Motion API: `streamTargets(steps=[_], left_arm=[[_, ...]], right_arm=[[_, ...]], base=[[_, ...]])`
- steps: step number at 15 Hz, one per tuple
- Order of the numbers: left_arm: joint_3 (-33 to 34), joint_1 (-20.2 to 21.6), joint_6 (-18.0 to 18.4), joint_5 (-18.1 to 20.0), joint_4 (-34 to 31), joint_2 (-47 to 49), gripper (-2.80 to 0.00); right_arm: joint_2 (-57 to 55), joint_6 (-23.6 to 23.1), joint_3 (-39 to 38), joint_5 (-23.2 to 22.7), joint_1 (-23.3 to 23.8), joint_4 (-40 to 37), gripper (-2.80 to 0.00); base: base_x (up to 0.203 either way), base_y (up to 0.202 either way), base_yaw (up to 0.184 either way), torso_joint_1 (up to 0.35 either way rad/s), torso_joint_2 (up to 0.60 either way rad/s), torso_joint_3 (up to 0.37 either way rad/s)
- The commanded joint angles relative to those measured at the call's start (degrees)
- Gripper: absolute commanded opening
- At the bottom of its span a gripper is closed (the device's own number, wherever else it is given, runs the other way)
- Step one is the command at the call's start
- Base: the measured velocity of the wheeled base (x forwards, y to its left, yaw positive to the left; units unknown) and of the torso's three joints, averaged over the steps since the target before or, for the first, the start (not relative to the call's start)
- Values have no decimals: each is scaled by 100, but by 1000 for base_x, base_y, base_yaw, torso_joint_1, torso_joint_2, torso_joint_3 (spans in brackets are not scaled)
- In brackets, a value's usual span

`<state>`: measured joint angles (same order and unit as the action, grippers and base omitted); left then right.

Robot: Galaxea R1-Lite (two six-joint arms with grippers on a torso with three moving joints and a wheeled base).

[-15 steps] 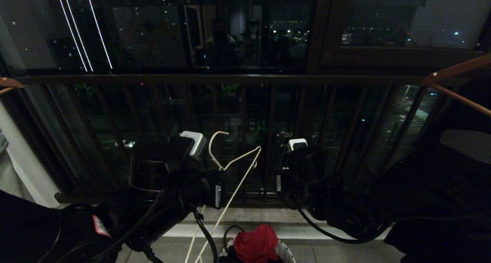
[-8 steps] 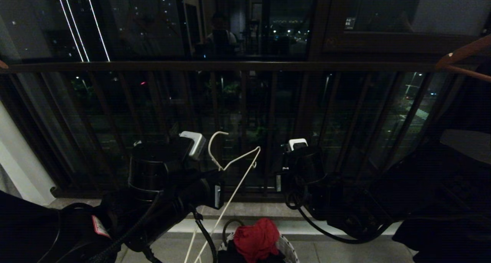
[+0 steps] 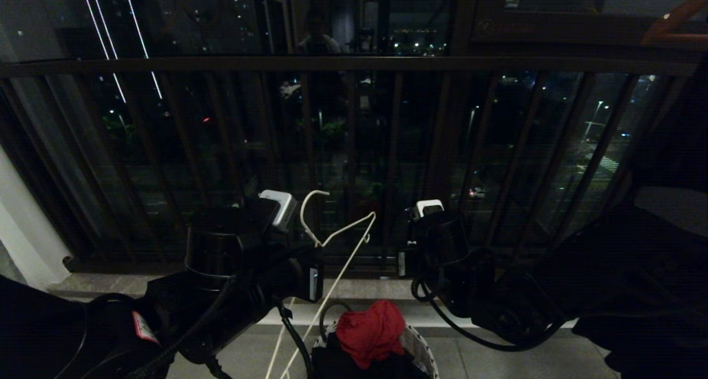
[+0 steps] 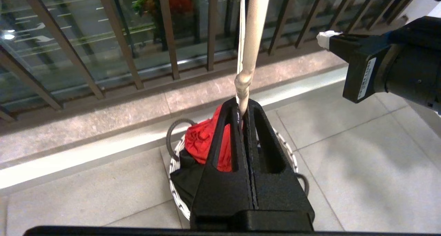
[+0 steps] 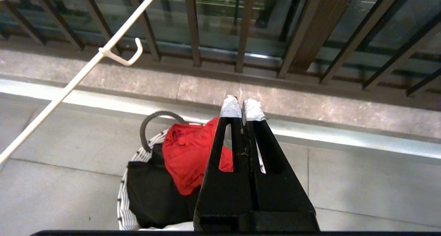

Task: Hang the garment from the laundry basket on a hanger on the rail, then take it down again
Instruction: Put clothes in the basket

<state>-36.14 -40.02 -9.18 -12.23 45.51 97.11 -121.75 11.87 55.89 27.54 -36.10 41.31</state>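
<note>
1. Left claw (image 4: pixel 243 113): clamped tight on the twisted neck of the hanger (image 3: pixel 332 240); in the head view it sits left of centre, hook up, with the wire frame slanting down toward the lower middle.
2. Right claw (image 5: pixel 242 106): fingers pressed together, holding nothing; in the head view it sits right of centre, level with the left.
3. Laundry basket (image 3: pixel 417 348): on the floor at lower centre, below and between both claws; red cloth (image 3: pixel 369 332) on top, black garment (image 5: pixel 151 191) beside it.
4. Garment: a pale edge shows low in the basket; identity uncertain.
5. Judgement: the free right claw is the one to reach down.
</note>
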Motion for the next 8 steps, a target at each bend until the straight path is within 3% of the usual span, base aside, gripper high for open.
streamTargets(steps=[1,8], left_arm=[[61,-5,13,-8,28,-14,-280],[90,3,83,-8,28,-25,-280]], right_arm=[[2,8,0,13,-3,26,-280],[-7,8,-8,15,-20,26,-280]], base=[[0,0,0,-203,506,307],[0,0,0,-175,484,311]])
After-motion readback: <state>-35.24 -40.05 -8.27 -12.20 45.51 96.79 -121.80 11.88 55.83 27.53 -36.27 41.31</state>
